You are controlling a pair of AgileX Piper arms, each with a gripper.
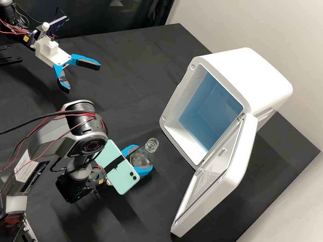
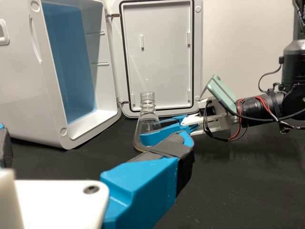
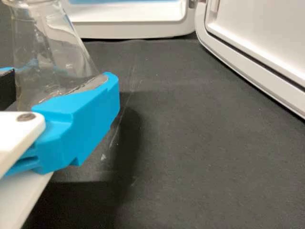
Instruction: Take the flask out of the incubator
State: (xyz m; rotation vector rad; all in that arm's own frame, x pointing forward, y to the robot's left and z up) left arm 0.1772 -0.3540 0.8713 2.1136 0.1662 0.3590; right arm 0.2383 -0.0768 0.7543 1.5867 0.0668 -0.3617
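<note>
— Where is the flask (image 1: 144,155)?

— It stands upright on the bench (image 1: 137,65), outside the incubator (image 1: 252,75). It is just in front of the opening and near the door (image 1: 217,177), which is swung wide open.

— What holds it?

— The right gripper (image 1: 139,161) pinches it low on the body. Its blue fingers (image 3: 71,119) press against the glass on either side, close to the bench top.

— What is in the containers?

— The flask is clear glass and looks empty, and its mouth is uncapped. The incubator stands upright, and its pale blue interior shows bare walls and floor.

— And the other arm?

— The left gripper (image 1: 82,76) hangs above the bench, well apart from the flask, with its fingers spread wide.
</note>
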